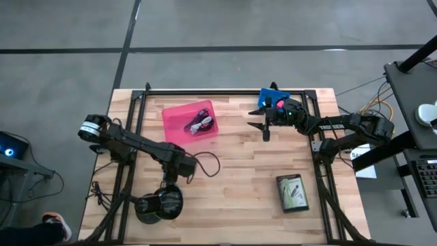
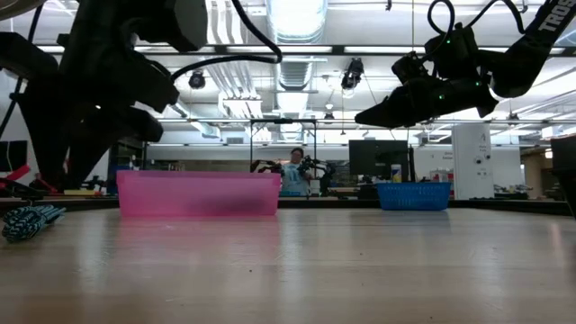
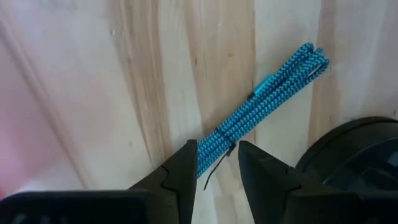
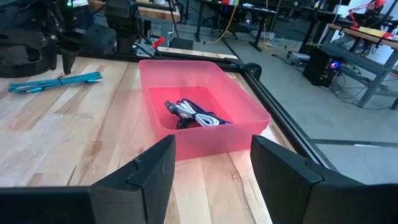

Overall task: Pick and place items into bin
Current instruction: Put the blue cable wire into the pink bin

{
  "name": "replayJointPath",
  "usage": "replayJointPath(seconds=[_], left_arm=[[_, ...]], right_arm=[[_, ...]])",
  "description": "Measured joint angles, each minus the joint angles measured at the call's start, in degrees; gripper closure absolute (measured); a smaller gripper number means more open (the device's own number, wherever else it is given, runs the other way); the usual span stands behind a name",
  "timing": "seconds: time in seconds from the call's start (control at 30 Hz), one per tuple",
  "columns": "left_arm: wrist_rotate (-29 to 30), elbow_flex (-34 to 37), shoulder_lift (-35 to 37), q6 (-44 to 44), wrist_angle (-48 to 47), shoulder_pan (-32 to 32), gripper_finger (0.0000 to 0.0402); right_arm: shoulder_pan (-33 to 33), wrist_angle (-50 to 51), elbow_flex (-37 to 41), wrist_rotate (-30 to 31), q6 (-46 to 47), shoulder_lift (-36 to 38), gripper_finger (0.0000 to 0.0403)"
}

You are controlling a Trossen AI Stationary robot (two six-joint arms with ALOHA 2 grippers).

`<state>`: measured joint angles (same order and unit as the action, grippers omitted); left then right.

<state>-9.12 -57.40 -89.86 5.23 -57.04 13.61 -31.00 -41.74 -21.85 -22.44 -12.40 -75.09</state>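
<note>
Presently: left gripper point(image 3: 217, 163) fingers spread above teal braided cord point(image 3: 267, 84); risk: thin cord slips out on closing.

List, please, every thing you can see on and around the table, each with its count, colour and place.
Bin: one, pink, far left part of the table.
Cords: a few, white and dark, inside the bin.
Braided cord: one, teal, on the wood near the left arm, below its jaws.
Round object: one, black, near left edge of the table.
Packet: one, dark with green, near right part.
Basket: one, blue, far edge of the table.
Person: one, in the room behind.
Left gripper: jaws open above the braided cord.
Right gripper: jaws open, raised, facing the bin.
</note>
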Motion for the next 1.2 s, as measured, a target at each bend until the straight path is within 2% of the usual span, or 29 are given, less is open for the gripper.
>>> replayJointPath(seconds=[0.17, 0.27, 0.37, 0.73, 1.0, 1.2], left_arm=[[-1.17, 1.63, 0.00, 0.50, 4.18, 0.42, 0.0301], [-1.25, 3.85, 0.00, 6.21, 10.91, 0.44, 0.0301], [-1.25, 5.12, -0.02, 10.77, 13.34, 0.44, 0.0301], [-0.86, 5.99, -0.11, 10.98, 15.12, 0.61, 0.0301], [-0.85, 4.71, -0.09, 14.23, 23.27, 0.19, 0.0301], [-0.82, 4.71, -0.09, 11.94, 24.07, -0.12, 0.0294]], right_arm=[[0.00, 0.01, 0.00, 0.00, 0.00, 0.00, 0.0207], [0.02, 0.01, 0.00, 0.00, -0.02, 0.00, 0.0207], [0.00, 0.01, -0.02, 0.00, -0.01, 0.00, 0.0207], [0.01, 0.01, 0.00, 0.02, -0.02, 0.00, 0.0207], [0.00, 0.01, -0.01, 0.07, -0.02, 0.00, 0.0207], [0.02, -0.01, 0.00, 0.07, -0.02, 0.00, 0.0207]])
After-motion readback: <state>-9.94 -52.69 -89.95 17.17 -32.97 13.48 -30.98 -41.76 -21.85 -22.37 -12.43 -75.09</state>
